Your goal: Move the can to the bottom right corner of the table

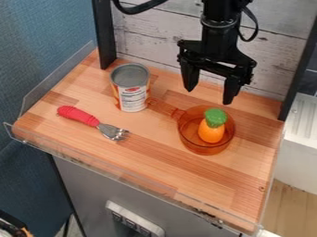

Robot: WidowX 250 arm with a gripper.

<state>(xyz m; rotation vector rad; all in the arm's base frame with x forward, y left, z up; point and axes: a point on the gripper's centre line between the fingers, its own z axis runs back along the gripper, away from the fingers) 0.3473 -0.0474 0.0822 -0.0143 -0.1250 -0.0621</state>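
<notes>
My gripper (pixel 209 95) hangs open over the back of the wooden table (pixel 148 159), right of centre, with nothing between its two fingers. The can (pixel 131 88), silver-topped with a white and red label, stands upright at the back left of the table. It is to the left of the gripper and apart from it.
An orange transparent pot (pixel 201 147) holds an orange and green toy vegetable (pixel 213 127); its handle points left toward the can. A red-handled fork (pixel 90 121) lies at the left. Clear low guards (pixel 123 175) edge the table, and dark posts flank its back.
</notes>
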